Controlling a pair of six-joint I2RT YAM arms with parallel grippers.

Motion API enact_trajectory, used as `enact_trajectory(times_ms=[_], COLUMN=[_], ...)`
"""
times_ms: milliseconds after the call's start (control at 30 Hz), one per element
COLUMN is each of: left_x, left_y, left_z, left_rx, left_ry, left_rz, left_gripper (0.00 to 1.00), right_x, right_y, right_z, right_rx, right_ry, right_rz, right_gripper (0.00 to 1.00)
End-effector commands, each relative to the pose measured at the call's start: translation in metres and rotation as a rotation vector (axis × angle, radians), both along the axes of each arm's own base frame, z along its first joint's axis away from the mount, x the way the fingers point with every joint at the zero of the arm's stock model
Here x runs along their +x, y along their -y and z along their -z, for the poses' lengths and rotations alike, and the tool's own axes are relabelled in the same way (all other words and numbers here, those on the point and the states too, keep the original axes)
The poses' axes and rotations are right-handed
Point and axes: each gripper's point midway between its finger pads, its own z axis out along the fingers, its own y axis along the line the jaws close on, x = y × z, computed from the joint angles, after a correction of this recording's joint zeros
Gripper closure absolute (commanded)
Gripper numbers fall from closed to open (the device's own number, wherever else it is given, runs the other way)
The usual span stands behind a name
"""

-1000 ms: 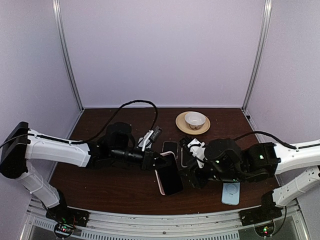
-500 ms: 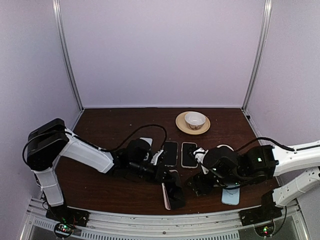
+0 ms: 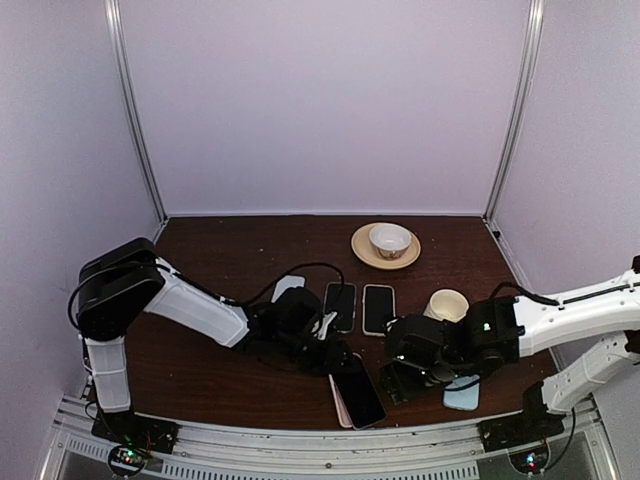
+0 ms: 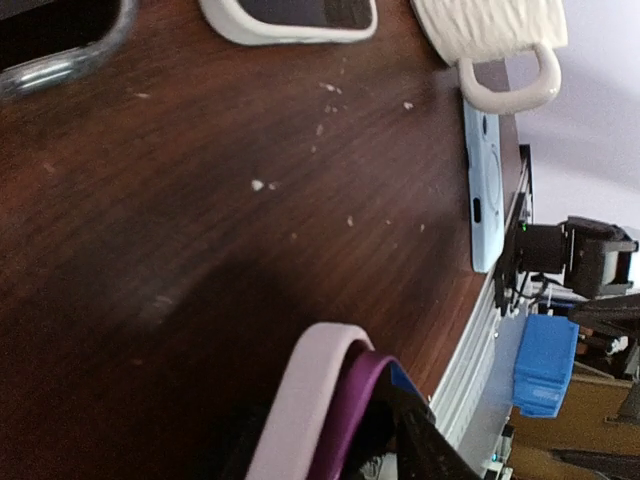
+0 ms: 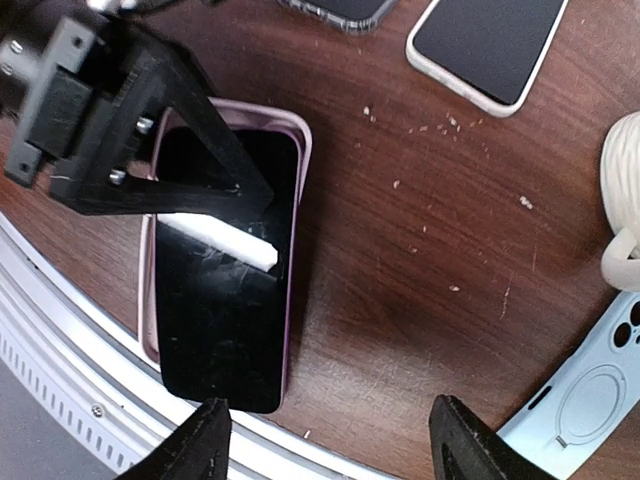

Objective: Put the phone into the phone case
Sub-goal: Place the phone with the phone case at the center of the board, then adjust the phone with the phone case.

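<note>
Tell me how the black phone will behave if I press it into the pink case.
The phone looks rigid and glossy, so it may slip under pressure. The pink case looks soft-rimmed, likely to flex. Near the table edge, both might slide off.

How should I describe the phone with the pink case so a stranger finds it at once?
Look at the near edge of the brown table, about its middle. A black phone lies there, screen up. Only it shows a pink case at its rim; the two phones farther back do not.
</note>
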Motion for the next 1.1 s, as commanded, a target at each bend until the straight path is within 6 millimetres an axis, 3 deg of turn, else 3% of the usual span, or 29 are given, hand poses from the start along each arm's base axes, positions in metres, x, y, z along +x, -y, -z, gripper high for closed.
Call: enact_trajectory(times_ms=[0, 200, 500, 600, 667, 833, 933, 1067], left_x=[0.017, 0.04, 0.053, 0.034, 0.012, -0.047, -0.064, -0.079], left_y=[-0.004, -0.031, -0.056, -0.065, -0.069, -0.074, -0.074, -0.064], left_z=[0.002, -0.003, -0.03, -0.039, -0.042, -0.016, -0.002, 0.009], left_rx=[0.127, 0.316, 0.396, 0.382, 0.363, 0.362, 0.359, 0.316], left_ry=[0.145, 0.333, 0.505, 0.594, 0.645, 0.698, 0.686, 0.665], left_rz=[0.047, 0.046, 0.049, 0.147, 0.253, 0.539, 0.624, 0.706], left_gripper=[0.47, 0.23, 0.18, 0.22, 0.31, 0.57, 0.67, 0.72], right_x=[-0.008, -0.026, -0.037, -0.039, -0.04, -0.042, -0.041, -0.037], right_y=[-0.007, -0.029, -0.038, -0.034, -0.034, -0.04, -0.042, -0.05], right_z=[0.017, 0.045, 0.068, 0.07, 0.07, 0.071, 0.071, 0.065], right_rx=[0.028, 0.107, 0.114, 0.115, 0.131, 0.163, 0.172, 0.226], right_ry=[-0.094, -0.231, -0.324, -0.338, -0.343, -0.362, -0.365, -0.349], right_rz=[0.061, 0.071, 0.106, 0.13, 0.144, 0.166, 0.177, 0.192], right_gripper=[0.3, 0.37, 0.56, 0.62, 0.66, 0.74, 0.8, 0.84])
